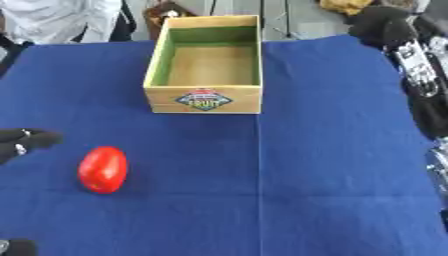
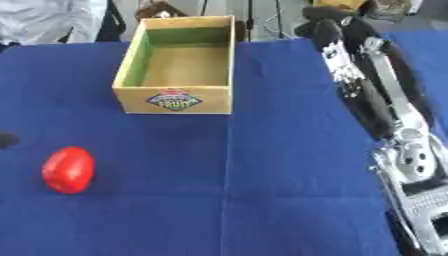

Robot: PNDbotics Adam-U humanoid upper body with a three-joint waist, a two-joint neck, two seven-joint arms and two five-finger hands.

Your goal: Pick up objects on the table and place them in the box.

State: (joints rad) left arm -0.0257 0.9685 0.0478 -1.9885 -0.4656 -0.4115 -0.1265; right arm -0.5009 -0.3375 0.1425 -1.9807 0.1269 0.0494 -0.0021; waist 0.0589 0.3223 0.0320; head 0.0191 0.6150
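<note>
One red object [image 1: 102, 169] is left on the tabletop [image 1: 332, 165], near the left hand [image 1: 22, 141], whose finger state cannot be told. It should be grasped across its middle and carried to the empty box [image 1: 204, 98].

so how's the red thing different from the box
The red thing is smooth, rounded and glossy; the box is square-cornered pale wood with a green inside and a label on its front. The red thing is much smaller. It lies near the left edge, the box further back, open and empty. Both sit on the blue cloth.
</note>
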